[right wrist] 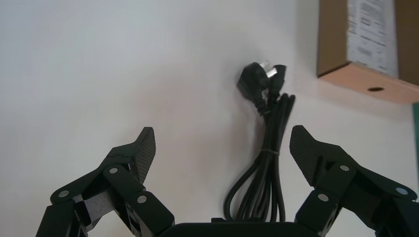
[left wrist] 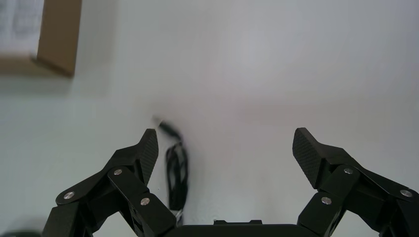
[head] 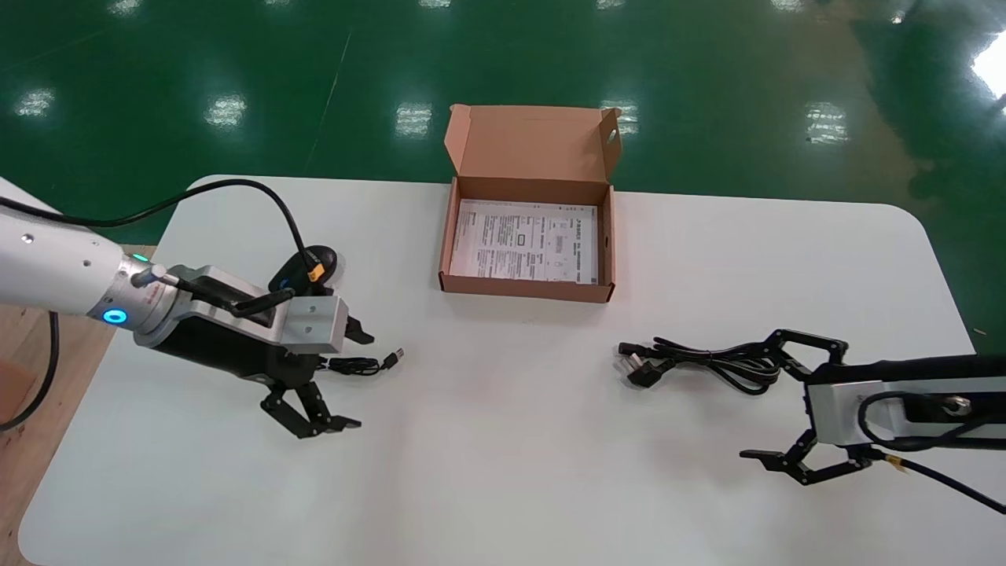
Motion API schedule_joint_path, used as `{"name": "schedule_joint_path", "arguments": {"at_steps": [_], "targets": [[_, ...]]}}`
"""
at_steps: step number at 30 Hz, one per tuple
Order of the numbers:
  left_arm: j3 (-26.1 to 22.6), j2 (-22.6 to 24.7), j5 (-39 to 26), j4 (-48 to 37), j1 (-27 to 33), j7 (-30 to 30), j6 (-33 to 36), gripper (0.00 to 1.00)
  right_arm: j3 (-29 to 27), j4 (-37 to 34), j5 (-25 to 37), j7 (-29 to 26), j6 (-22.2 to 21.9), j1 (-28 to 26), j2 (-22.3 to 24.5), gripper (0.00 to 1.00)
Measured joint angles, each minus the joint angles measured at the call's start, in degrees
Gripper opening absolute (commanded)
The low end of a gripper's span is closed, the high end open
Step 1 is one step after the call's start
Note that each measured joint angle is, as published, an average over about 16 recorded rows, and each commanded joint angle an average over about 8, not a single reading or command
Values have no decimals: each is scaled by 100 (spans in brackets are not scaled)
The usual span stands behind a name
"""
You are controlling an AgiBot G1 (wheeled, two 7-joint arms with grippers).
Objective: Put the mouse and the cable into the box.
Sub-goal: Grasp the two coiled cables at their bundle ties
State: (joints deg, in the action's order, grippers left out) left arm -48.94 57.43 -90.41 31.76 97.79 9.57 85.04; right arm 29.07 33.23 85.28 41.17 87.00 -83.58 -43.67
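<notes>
An open cardboard box (head: 449, 236) with a printed sheet inside stands at the table's far middle. A black mouse (head: 321, 256) lies at the left, partly hidden behind my left wrist. Its bundled USB lead (head: 357, 365) lies beside the left gripper (head: 351, 379), which is open and holds nothing. In the left wrist view the lead (left wrist: 177, 173) runs close along one finger (left wrist: 148, 148) of that gripper (left wrist: 226, 150). A black power cable (head: 707, 363) lies at the right. My right gripper (head: 761, 397) is open at the cable's near end; the cable (right wrist: 269, 163) passes between the fingers of the gripper (right wrist: 223, 148).
The white table (head: 503, 472) has rounded corners, with green floor beyond its far edge. The box's lid (head: 530, 141) stands upright at the back. Corners of the box show in the left wrist view (left wrist: 57, 39) and the right wrist view (right wrist: 365, 74).
</notes>
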Motion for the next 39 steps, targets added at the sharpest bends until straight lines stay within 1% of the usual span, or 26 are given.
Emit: {"name": "schedule_joint_path", "arguments": {"at_steps": [6,14,22,29,30,31,37,38,39], "targets": [[-115,305,-274,-1015,235,635,-298,100,149,-985,287,510,-227,-440,-442,100],[-167,549,-417,-1978,394,1295,-685,100,283,-1926,551,1059,-617,-840,-901,100],[-155,697,-426,-2568,410,1719,-1038,100,357,-2522,702,1403,-1153,-1019,-1212,100],[-135,762,-406,-2854,382,1943,-1274,100,365,-2857,744,1481,-1680,-1080,-1422,100],[-134,767,-405,-2881,380,1964,-1298,94,365,-2892,746,1482,-1744,-1086,-1446,95],[-133,771,-404,-2905,378,1984,-1321,84,364,-2923,747,1481,-1802,-1091,-1467,85],[-130,787,-402,-2989,370,2054,-1408,9,355,-3039,744,1460,-2001,-1110,-1547,10],[-130,788,-403,-2995,369,2059,-1414,2,353,-3049,743,1456,-2012,-1112,-1553,3],[-131,789,-403,-3000,369,2062,-1419,0,353,-3055,743,1454,-2019,-1114,-1556,0]]}}
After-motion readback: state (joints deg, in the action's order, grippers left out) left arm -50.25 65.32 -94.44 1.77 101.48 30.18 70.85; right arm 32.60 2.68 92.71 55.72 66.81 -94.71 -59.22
